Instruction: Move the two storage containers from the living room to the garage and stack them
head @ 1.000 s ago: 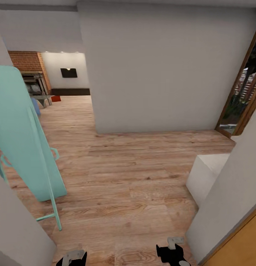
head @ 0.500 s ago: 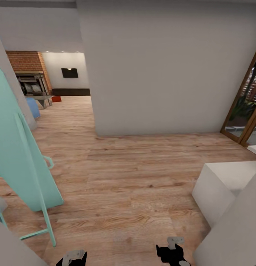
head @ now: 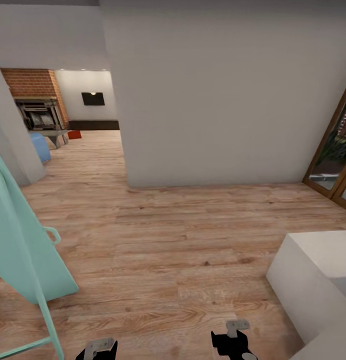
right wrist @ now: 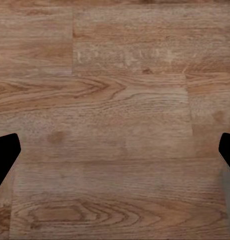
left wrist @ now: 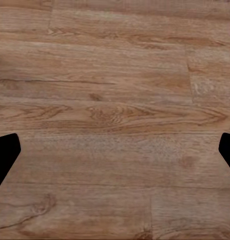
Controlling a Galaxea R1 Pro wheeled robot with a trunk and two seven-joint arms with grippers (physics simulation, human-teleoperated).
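Light wood planks run across the whole floor, from the corridor in the foreground to the living room seen through the opening at the far left. Both arms are kept low and tucked near the base, which is judged to suit driving rather than reaching. The left end effector is spread wide, its two dark fingertips seen at opposite edges of the left wrist view with nothing but planks between them. The right end effector is likewise opened wide and nothing is held in it.

A small red-orange object, taken to be one of the storage containers, is seen far off on the living-room floor, just beside a low table and near the brick fireplace. It is too small for its shape to be confirmed, and a second bin cannot be made out. Nothing has yet been picked up.

A large white wall divides the corridor from the room. A pale turquoise folding frame is leaned at the left, a white block is set at the right, and a wood-framed glass door is placed beyond it. A wall TV is hung on the far wall.
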